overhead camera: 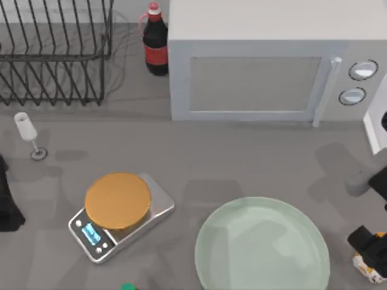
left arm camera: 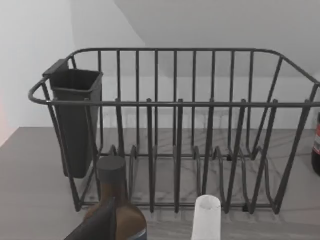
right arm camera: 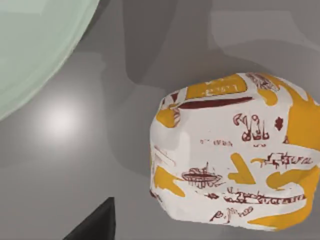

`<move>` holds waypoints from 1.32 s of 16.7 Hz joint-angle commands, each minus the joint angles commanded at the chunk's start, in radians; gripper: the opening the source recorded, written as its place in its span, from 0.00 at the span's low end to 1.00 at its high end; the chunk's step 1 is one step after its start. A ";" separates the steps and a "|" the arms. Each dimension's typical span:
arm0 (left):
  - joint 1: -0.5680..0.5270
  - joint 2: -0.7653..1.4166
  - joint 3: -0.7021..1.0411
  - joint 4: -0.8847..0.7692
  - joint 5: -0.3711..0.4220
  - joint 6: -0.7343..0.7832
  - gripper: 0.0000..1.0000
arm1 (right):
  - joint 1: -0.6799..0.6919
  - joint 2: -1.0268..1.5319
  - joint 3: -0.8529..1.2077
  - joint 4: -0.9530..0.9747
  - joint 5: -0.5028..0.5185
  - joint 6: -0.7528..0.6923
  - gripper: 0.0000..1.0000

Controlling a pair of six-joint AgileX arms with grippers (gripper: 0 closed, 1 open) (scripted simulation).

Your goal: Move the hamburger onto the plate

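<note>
Wrapped in crinkled white paper with yellow-orange patches and dark red print, the hamburger (right arm camera: pixel 235 152) lies lumpy and soft on the grey table (overhead camera: pixel 254 163), just beside the plate (overhead camera: pixel 263 248) at the table's right front corner, not on it. My right gripper (overhead camera: pixel 370 246) hangs directly over it; whether its fingers are apart I cannot tell. The loose wrapper could crumple or slip under a pinch, and the plate's shallow raised rim could catch the bundle if it is carried low. That plate is smooth, pale mint, glossy. My left arm (overhead camera: pixel 7 199) sits parked at the left edge.
</note>
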 joint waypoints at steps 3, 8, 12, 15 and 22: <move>0.000 0.000 0.000 0.000 0.000 0.000 1.00 | 0.004 0.016 0.011 -0.010 0.001 -0.003 1.00; 0.000 0.000 0.000 0.000 0.000 0.000 1.00 | 0.001 0.022 -0.002 0.008 0.000 -0.003 1.00; 0.000 0.000 0.000 0.000 0.000 0.000 1.00 | 0.003 0.097 -0.075 0.159 0.000 -0.002 1.00; 0.000 0.000 0.000 0.000 0.000 0.000 1.00 | 0.004 0.168 -0.144 0.305 0.000 0.000 1.00; 0.000 0.000 0.000 0.000 0.000 0.000 1.00 | 0.005 0.209 -0.181 0.374 0.000 0.001 1.00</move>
